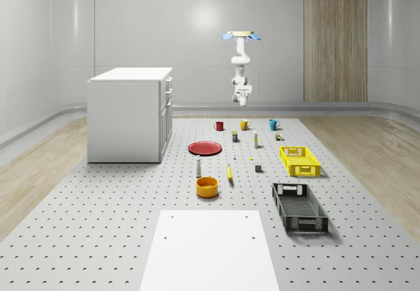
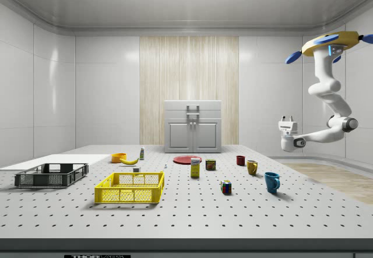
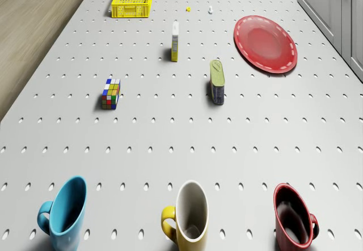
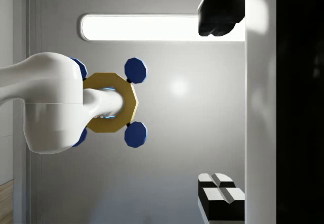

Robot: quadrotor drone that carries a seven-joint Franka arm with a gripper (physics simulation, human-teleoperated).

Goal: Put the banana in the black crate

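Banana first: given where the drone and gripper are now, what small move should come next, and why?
Probably fly forward over the mat toward the banana while lowering the arm. The drone hovers high beyond the mat's far edge, behind the row of mugs, and the gripper points upward, holding nothing. The banana lies beside the orange bowl, well short of the black crate.

You have a small yellow curved banana (image 1: pixel 230 173) lying flat on the perforated grey table, just beside the round orange bowl and well apart from its target. Your black slatted plastic crate (image 1: pixel 299 207) sits upright and empty near the table's front edge, toward the whole-scene view's right, with the yellow crate just behind it.
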